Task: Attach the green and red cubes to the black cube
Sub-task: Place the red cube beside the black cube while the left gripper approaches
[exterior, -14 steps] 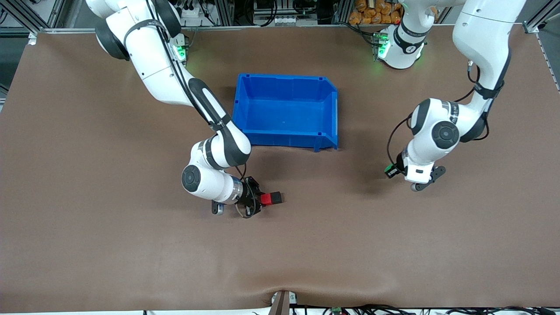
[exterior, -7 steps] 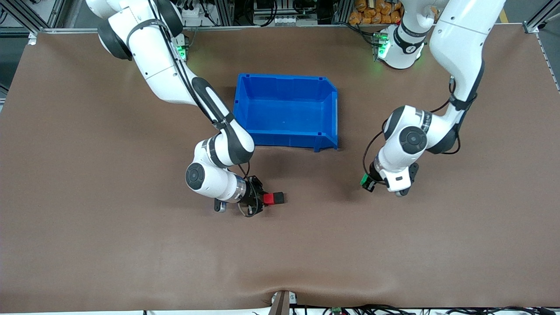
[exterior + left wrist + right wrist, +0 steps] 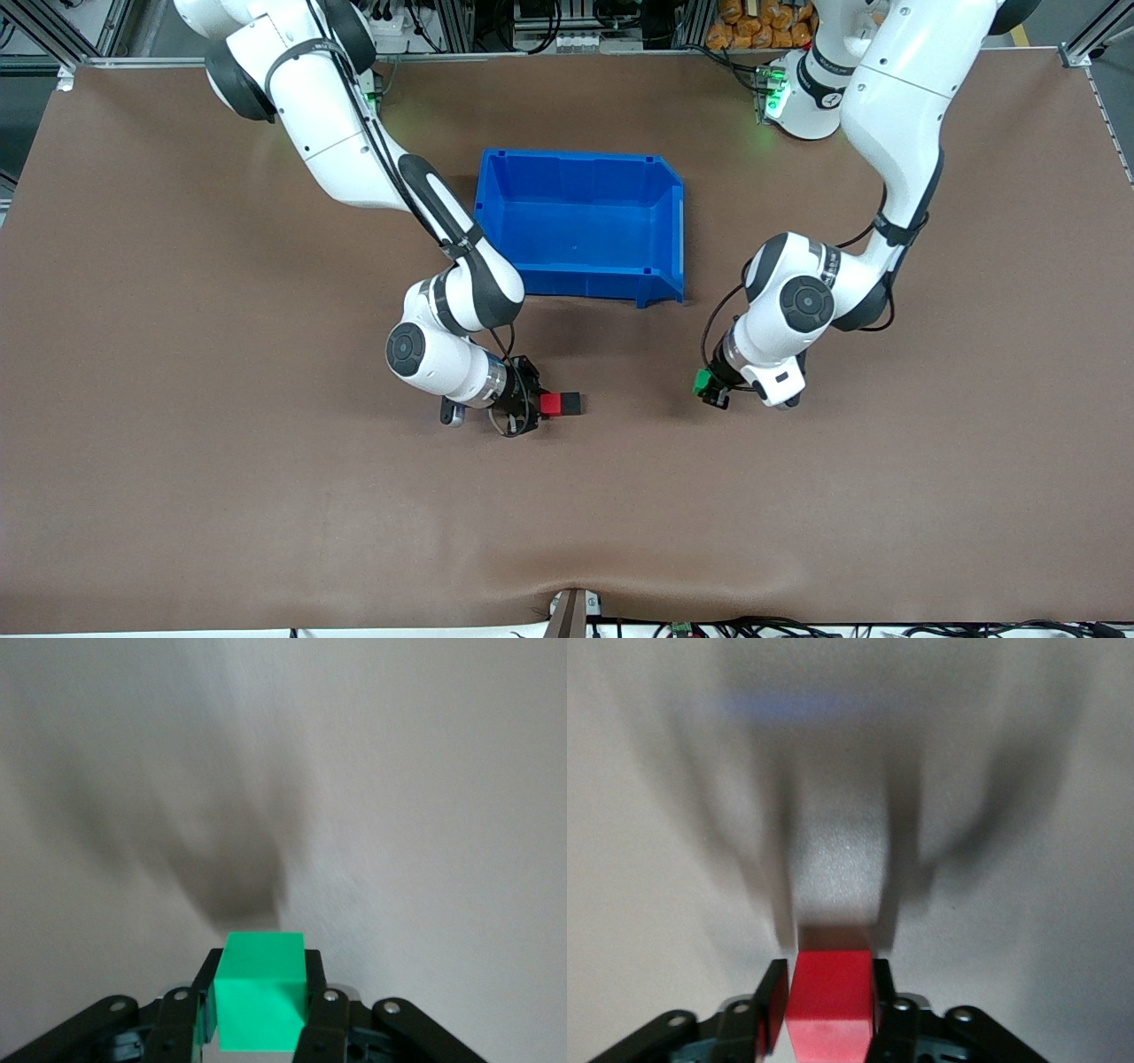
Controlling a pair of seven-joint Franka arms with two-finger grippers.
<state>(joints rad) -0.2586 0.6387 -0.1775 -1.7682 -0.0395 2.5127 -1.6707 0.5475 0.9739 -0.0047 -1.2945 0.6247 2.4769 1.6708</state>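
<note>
- Right arm first: I see it come from its base, bend at the elbow beside the blue bin [image 3: 580,221], wrist turned sideways toward the left arm's end of the table.
- Right gripper [image 3: 535,406] low over the table [image 3: 177,496], nearer the front camera than the bin; fingers [image 3: 774,1001] clamped on the red cube [image 3: 550,405].
- Black cube [image 3: 571,404] sits flush against the red cube's outer face, on the side away from the gripper; I can't tell if it rests on the table.
- In the right wrist view the red cube [image 3: 831,1003] fills the gap between both fingers.
- Left arm reaches down from its base, elbow bent, wrist tipped toward the right arm.
- Left gripper [image 3: 710,390] over bare table, well apart from the red and black pair; fingers [image 3: 315,1005] closed on the green cube [image 3: 702,382].
- Left wrist view: green cube [image 3: 260,1003] pinched between both fingers, its shadow on the table.
</note>
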